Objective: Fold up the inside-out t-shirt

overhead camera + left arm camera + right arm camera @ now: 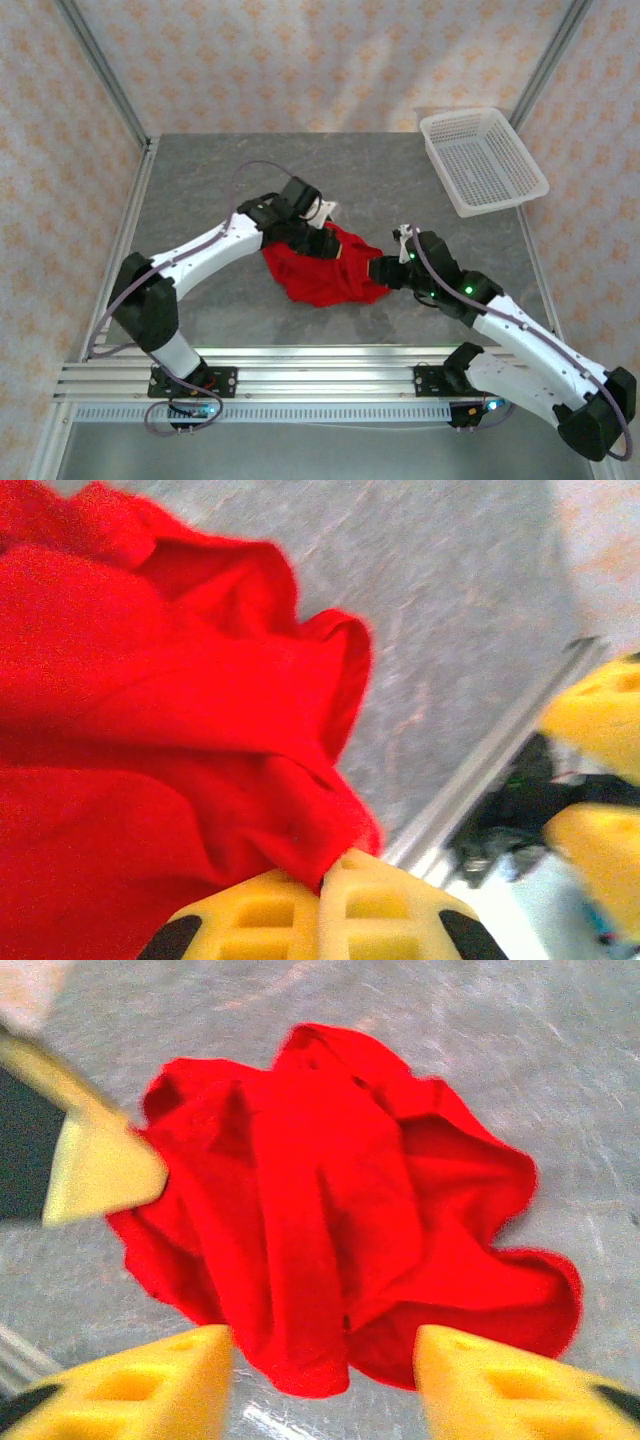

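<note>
We see the red t-shirt (325,268) bunched in a heap in the middle of the desk (200,190). Our left claw (322,885) is pinched tight on a fold near its middle, toward the back. Our right claw (320,1350) stands open, fingers either side of the right hem, gripping nothing.

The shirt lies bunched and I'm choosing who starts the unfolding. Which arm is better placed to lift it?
Left, probably. The left claw is shut on a fold of the red t-shirt, so it can lift at once. The right claw stands open at the shirt's edge, gripping nothing.
</note>
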Motion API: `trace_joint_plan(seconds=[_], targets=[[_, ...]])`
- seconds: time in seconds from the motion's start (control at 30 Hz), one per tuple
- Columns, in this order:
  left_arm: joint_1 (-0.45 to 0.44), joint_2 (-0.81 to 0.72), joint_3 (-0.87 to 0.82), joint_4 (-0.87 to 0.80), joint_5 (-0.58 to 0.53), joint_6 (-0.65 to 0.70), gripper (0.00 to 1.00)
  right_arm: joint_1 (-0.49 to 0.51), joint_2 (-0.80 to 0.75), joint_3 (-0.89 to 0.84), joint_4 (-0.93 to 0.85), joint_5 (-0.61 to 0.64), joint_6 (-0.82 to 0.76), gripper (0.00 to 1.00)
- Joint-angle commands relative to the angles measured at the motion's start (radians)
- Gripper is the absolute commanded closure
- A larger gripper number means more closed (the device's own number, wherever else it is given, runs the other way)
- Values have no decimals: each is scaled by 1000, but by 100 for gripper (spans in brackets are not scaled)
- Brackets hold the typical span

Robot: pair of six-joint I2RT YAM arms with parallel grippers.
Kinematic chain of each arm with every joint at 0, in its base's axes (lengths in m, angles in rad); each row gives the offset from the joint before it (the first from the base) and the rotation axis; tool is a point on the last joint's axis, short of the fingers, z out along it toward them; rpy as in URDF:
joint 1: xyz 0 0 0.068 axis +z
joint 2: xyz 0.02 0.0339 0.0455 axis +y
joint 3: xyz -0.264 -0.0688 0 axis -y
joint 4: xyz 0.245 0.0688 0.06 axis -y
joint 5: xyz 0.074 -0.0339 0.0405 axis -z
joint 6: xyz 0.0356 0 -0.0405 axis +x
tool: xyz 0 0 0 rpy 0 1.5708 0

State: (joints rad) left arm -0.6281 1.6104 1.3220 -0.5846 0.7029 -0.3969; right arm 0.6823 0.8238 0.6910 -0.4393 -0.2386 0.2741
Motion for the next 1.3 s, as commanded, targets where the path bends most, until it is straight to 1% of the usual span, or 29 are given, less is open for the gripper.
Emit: trace_joint_plan(seconds=[0.0, 0.03, 0.1, 0.13, 0.2, 0.27, 0.33, 0.37, 0.4, 0.43, 0.47, 0.5, 0.6, 0.67, 0.7, 0.77, 0.8, 0.83, 0.9, 0.93, 0.97, 1.07, 1.17, 1.2, 1.27], targets=[[1, -26, 60, 27, 162, -60, 100, 27, -50, -40, 170, -20, -215, 36], [2, -24, 73, 16, 172, -58, 100, 31, -48, -41, 184, 10, -264, 34], [2, -23, 87, 10, 181, -58, 100, 35, -23, -38, 199, 60, -355, 33], [2, -23, 94, 8, 179, -62, 100, 40, 1, -38, 210, 71, -423, 33], [6, -19, 103, 15, 184, -72, 100, 51, 47, -40, 238, 87, -500, 33], [10, -13, 112, 14, 181, -76, 100, 50, 94, -50, 286, 76, -523, 32], [14, -5, 121, 4, 180, -74, 100, 51, 133, -57, 320, 68, -500, 34], [16, -6, 123, 0, 183, -70, 100, 51, 155, -59, 335, 74, -483, 39], [17, -6, 122, -1, 184, -69, 100, 51, 172, -55, 334, 77, -466, 46], [20, -9, 121, -3, 184, -69, 100, 51, 185, -45, 323, 65, -457, 64], [26, -12, 121, -14, 180, -62, 100, 51, 183, -32, 305, 38, -449, 94], [32, -16, 124, -38, 164, -47, 100, 51, 169, -22, 292, 7, -434, 100], [78, -28, 101, -158, 8, 11, 100, 45, 76, -6, 301, -158, -290, 100], [121, -30, 48, -134, -23, 30, 99, 39, 39, 4, 336, -299, -152, 100], [133, -30, 30, -108, -36, 32, 95, 39, 30, 3, 367, -371, -85, 100], [138, -22, 32, -81, -51, 52, 84, 39, 29, 1, 435, -462, 30, 100], [137, -17, 40, -72, -52, 55, 75, 37, 33, 5, 462, -490, 71, 100], [138, -18, 46, -60, -45, 56, 66, 34, 40, 12, 478, -507, 86, 100], [138, -48, 37, -24, -41, 50, 54, 20, 59, 33, 459, -500, 90, 100], [138, -83, 22, -5, -49, 53, 50, 5, 73, 40, 454, -496, 95, 100], [137, -120, 7, 3, -68, 65, 48, -8, 84, 42, 462, -499, 103, 100], [147, -273, -56, -9, -179, 95, 39, -35, 116, 44, 466, -487, 111, 100], [135, -407, -84, -46, -252, 142, 37, -52, 149, 63, 436, -484, 103, 100], [104, -438, -78, -72, -305, 177, 37, -56, 163, 73, 423, -488, 99, 100], [-7, -466, -56, -125, -418, 287, 36, -62, 189, 91, 411, -505, 93, 100]])
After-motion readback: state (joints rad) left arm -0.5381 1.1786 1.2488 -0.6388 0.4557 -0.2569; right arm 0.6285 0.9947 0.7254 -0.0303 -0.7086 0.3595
